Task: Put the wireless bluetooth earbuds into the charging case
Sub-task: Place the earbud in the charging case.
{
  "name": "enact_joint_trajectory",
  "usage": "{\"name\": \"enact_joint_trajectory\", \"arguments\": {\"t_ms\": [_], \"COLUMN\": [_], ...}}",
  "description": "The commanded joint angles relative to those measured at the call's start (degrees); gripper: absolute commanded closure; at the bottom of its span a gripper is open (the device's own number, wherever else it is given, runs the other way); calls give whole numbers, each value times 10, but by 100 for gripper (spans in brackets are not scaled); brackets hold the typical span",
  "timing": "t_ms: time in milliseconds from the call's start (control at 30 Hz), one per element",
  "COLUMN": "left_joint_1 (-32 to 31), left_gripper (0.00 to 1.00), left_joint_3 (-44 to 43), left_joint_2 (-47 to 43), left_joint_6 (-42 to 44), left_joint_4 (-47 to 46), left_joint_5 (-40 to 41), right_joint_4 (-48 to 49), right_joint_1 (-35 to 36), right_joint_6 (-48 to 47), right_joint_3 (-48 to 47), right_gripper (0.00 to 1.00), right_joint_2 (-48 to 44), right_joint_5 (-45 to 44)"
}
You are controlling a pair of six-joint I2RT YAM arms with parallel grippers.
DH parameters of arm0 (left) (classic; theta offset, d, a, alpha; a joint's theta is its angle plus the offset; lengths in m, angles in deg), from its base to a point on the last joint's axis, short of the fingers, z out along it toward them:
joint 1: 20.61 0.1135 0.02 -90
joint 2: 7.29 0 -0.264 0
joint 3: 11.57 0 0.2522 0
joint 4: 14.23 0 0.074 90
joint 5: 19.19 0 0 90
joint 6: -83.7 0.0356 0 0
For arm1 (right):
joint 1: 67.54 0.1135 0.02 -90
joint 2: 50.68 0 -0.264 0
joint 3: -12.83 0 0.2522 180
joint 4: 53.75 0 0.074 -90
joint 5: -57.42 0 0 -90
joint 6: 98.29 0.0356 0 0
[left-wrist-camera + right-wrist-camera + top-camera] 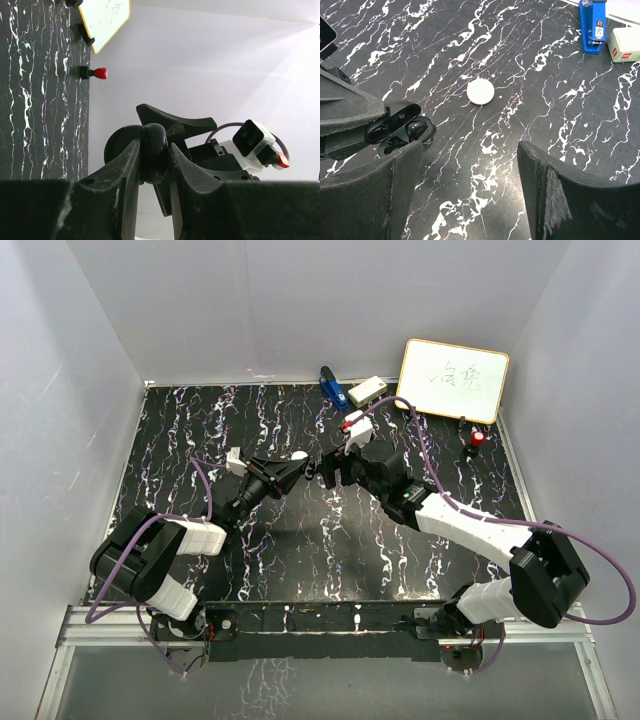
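The black charging case (400,131) is open, its lid tilted up to the left. A glossy dark earbud (416,130) sits in one well; the other well is partly hidden behind a finger. My left gripper (154,152) is shut on the case (156,137), holding it above the table near the middle. In the right wrist view the left gripper's fingers (350,107) clamp the case from the left. My right gripper (470,152) is open with nothing between its fingers, just right of the case. In the top view the two grippers (298,468) (330,472) nearly meet.
A white round puck (480,91) lies on the black marbled table beyond the case. At the back stand a blue stapler (592,25), a small white box (367,391), a whiteboard (453,379) and a red-capped object (478,439).
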Motion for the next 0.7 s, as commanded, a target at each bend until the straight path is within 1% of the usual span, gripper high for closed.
{"name": "enact_joint_trajectory", "arguments": {"t_ms": [0,667], "left_joint_1": [-1,-1], "left_gripper": [100,100], "left_joint_3": [-15,-9], "left_joint_2": [-15,-8], "left_joint_6": [3,2], "left_joint_4": [-19,-26], "left_joint_5": [3,5], "right_joint_4": [11,6], "right_joint_1": [6,29], "right_joint_6": [-10,-12], "right_joint_3": [0,-5], "right_gripper": [27,26], "right_joint_2": [-8,-20], "right_joint_5": [0,-9]}}
